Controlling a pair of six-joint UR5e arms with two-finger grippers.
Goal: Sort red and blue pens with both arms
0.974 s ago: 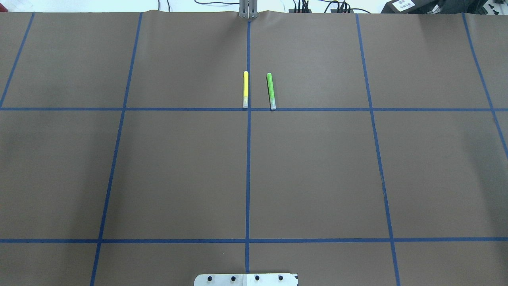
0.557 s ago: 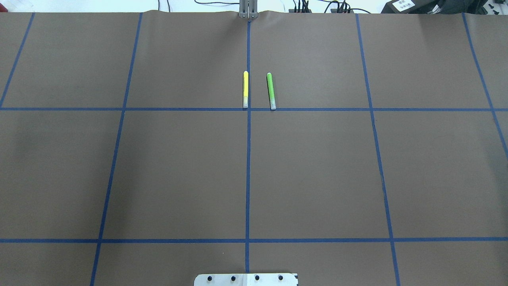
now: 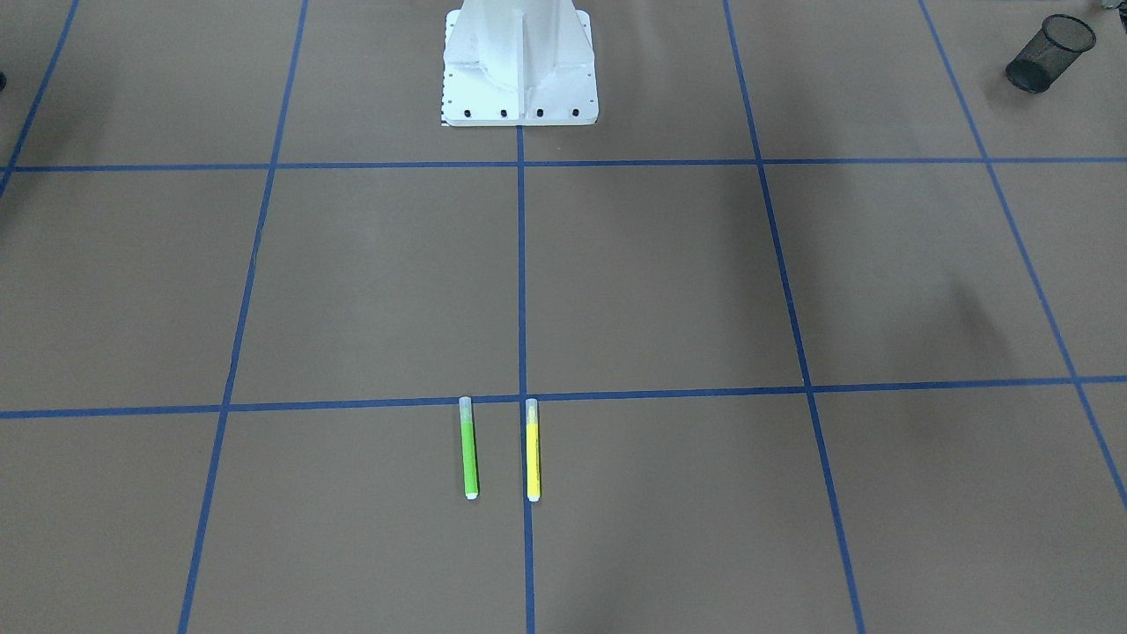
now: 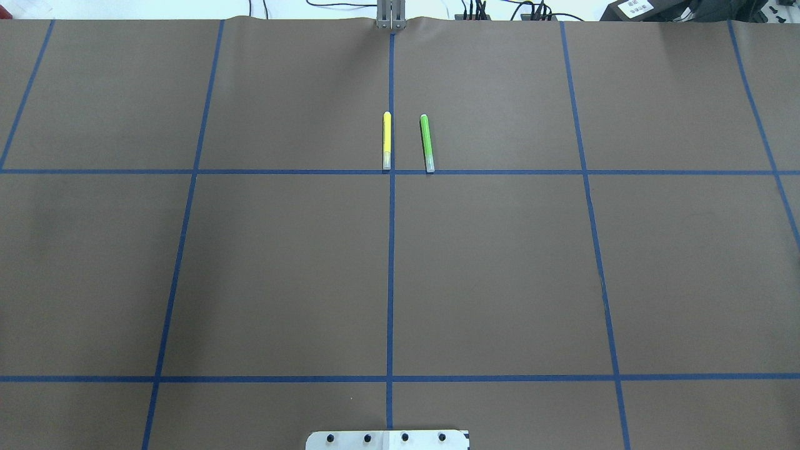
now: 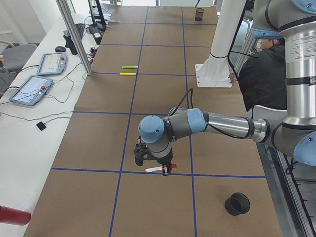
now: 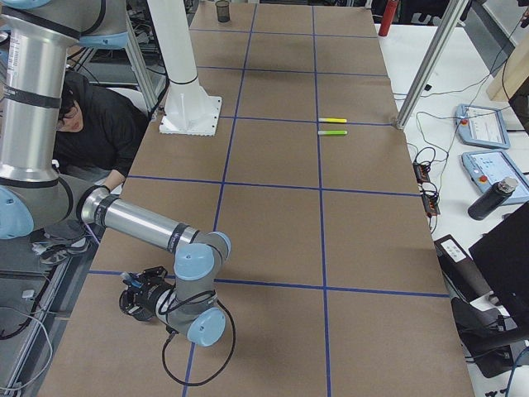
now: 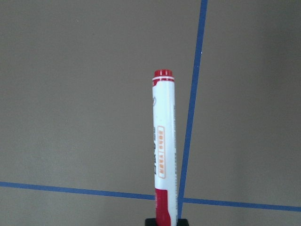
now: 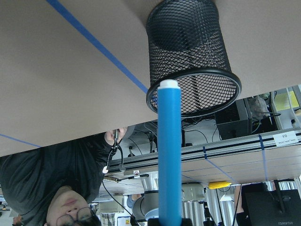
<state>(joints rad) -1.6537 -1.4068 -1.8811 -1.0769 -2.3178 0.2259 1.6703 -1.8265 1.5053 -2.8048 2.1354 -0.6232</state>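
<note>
Your left gripper (image 7: 165,222) pinches the white-barrelled red-capped marker (image 7: 162,141), which points to twelve o'clock. Your right gripper (image 8: 169,221) clamps the slim blue pen (image 8: 169,155); the black mesh cup (image 8: 188,52) sits at its twelve o'clock.

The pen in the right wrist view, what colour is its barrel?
The blue pen has a solid blue barrel; the right wrist view shows it best.

Cannot see red pen (image 7: 163,113) lower end, cut by left wrist view's bottom edge; likewise blue pen (image 8: 169,155) in right wrist view. Cannot read blurred orange print (image 7: 160,157) on white barrel.
</note>
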